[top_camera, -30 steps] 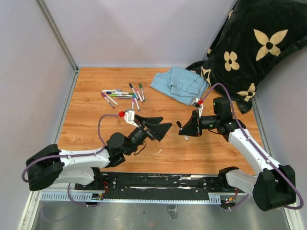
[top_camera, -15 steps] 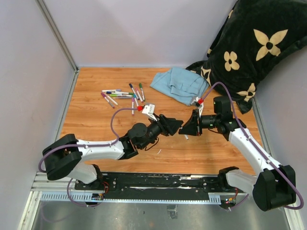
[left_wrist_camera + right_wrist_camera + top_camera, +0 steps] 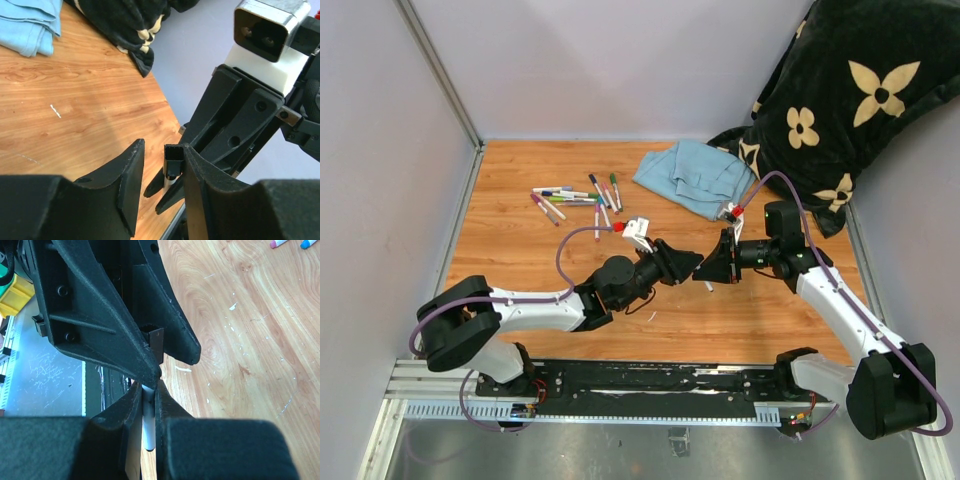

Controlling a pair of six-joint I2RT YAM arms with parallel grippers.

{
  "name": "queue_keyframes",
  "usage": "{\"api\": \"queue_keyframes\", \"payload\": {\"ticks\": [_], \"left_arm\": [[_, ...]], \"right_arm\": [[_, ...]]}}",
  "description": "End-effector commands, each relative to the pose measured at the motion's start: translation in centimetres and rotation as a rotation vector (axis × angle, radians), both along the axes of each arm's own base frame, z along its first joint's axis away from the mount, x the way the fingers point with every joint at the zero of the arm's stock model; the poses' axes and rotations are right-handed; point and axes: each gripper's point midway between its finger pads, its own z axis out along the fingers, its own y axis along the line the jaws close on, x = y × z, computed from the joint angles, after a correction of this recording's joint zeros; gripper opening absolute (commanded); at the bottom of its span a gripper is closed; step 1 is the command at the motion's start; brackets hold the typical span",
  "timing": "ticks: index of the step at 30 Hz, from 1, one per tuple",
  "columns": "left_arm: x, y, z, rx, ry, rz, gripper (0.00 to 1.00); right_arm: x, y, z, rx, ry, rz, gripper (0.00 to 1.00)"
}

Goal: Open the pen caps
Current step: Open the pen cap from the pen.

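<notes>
While the camera up high is looking down, the two arms are meeting over the middle of the tabletop [image 3: 520, 260]. The right pincer [image 3: 708, 270] is squeezing tight on a pen [image 3: 708, 287], and the left pincer [image 3: 686, 263] is sitting right beside it, tip to tip. From up here the cap is too small to see. The other pens [image 3: 575, 200] are lying in a heap far back on the left, well apart from both arms.

Looking from the left wrist, the black cap [image 3: 173, 159] is standing between the two fingers of the left pincer [image 3: 161, 150]. This pincer is partly open: the cap is touching one finger, but a gap is showing on the other side, so nothing is being pinched yet. The pen's long line is pointing straight into this pincer.

Looking from the right wrist, the right pincer [image 3: 148, 392] is gripping the white part of the pen [image 3: 148, 425]. The black cap [image 3: 155, 342] is sticking out past its tips, in between the left fingers. So the left arm is the one nearest the cap, and I think the pull should be going along the pen, away from the right pincer.
</notes>
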Motion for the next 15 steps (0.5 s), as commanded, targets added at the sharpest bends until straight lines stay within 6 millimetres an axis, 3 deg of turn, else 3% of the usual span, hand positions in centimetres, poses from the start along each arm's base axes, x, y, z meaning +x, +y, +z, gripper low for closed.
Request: {"api": "queue_keyframes", "payload": {"ticks": [1, 6, 10, 15], "left_arm": [[0.4, -0.3, 1.6, -0.050, -0.018, 0.005, 0.33], [0.5, 0.0, 1.7, -0.068, -0.016, 0.017, 0.01], [0.8, 0.8, 2.7, -0.108, -0.023, 0.056, 0.00], [1.2, 1.4, 3.5, -0.135, -0.033, 0.089, 0.00]], "right_arm": [[0.5, -0.2, 1.0, 0.013, -0.040, 0.000, 0.05], [0.5, -0.2, 0.9, 0.012, -0.035, 0.001, 0.10], [0.6, -0.1, 0.8, 0.017, -0.023, -0.010, 0.23], [0.7, 0.0, 0.6, 0.012, -0.020, -0.016, 0.22]]}}
